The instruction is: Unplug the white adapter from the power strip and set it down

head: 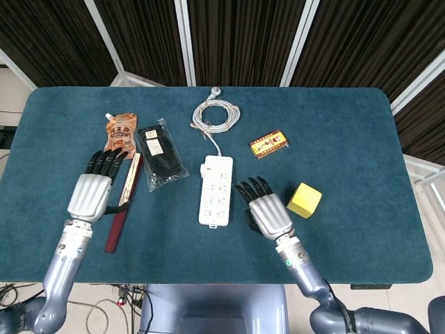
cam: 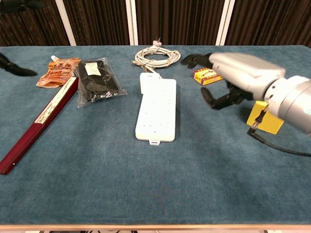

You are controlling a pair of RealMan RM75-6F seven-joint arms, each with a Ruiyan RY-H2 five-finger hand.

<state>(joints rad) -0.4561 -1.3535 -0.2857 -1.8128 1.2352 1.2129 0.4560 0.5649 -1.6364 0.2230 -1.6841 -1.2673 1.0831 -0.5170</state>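
The white power strip lies lengthwise at the table's centre. The white adapter is plugged in at its far left corner. A white cable runs from the far end to a coil. My right hand hovers just right of the strip, fingers spread, holding nothing. My left hand is open to the left, over the long dark red box. In the chest view only its dark fingertips show at the left edge.
A yellow cube sits right of my right hand. A small red and yellow box lies behind the hand. An orange pouch and a black packet lie left of the strip.
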